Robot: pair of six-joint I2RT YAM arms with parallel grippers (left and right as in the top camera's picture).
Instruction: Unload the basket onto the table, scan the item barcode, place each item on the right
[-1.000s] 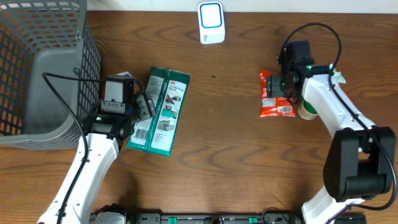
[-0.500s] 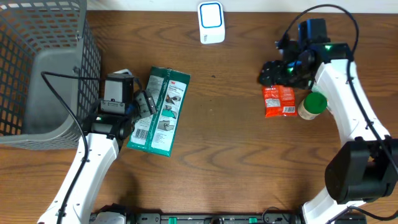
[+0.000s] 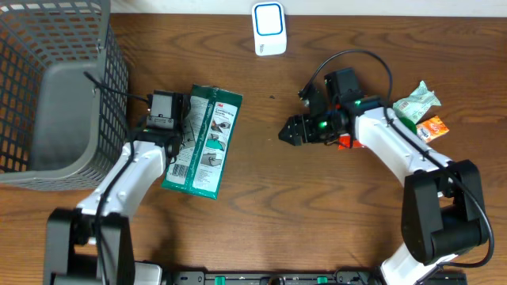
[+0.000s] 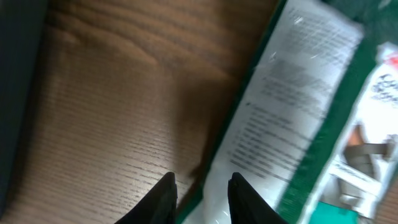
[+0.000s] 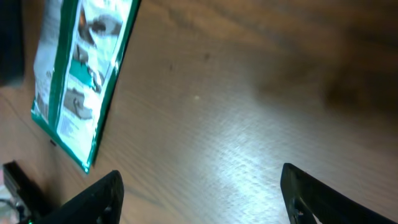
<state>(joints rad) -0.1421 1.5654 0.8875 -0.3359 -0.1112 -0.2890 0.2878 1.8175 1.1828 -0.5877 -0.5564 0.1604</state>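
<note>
Green package (image 3: 207, 146) flat on dark wood table (image 3: 277, 214), left claw (image 4: 202, 182) narrow over its edge, right claw (image 5: 200, 175) wide.

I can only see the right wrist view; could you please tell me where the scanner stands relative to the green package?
Observer: The white scanner stands at the table's far edge, beyond the green package.
Operator: Thank you; where is the left gripper?
Observer: The left gripper straddles the package's long edge on the basket side.
Operator: Is anything near my arm?
Observer: A red packet lies partly hidden under your right arm.
</note>
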